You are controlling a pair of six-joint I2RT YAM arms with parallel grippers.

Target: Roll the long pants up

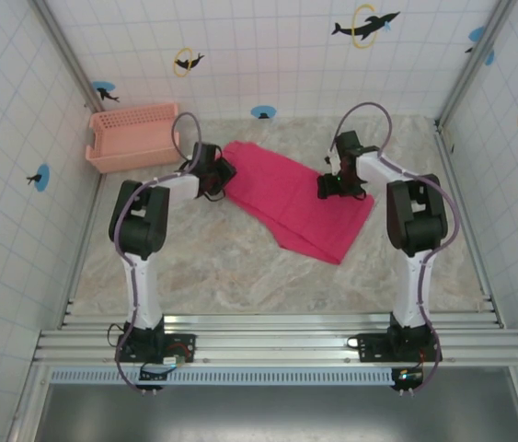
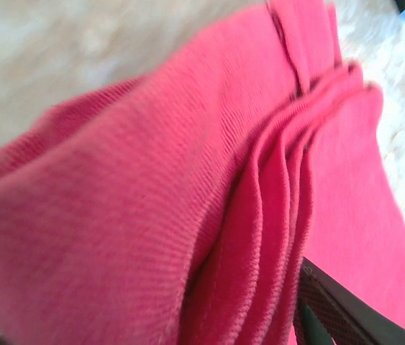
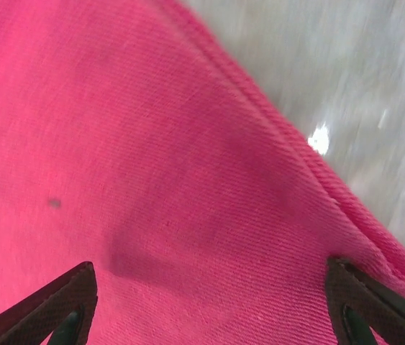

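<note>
Marbled desk point(image 1: 203, 267) carrying the long pants point(image 1: 291, 198), which lie folded into a flat band running diagonally from the far left toward the near right of the desk's middle. The left arm point(image 1: 139, 221) reaches to the band's far-left end and the right arm point(image 1: 415, 212) to its far edge, nearer the right end. A slatted basket point(image 1: 134, 138) stands apart at the far left corner. In the left wrist view, stacked cloth edges bunch close against the camera beside one dark finger point(image 2: 346, 313); whether the left jaws are closed on that end cannot be told. In the right wrist view, the right jaws stand wide open, with the fingers point(image 3: 58, 302) spread over flat cloth near its hem. The step in hand appears to be straightening the folded pants on the desk, with no turn formed yet. The next move probably calls for a firm hold on all layers, then swinging the band round to lie straight.
</note>
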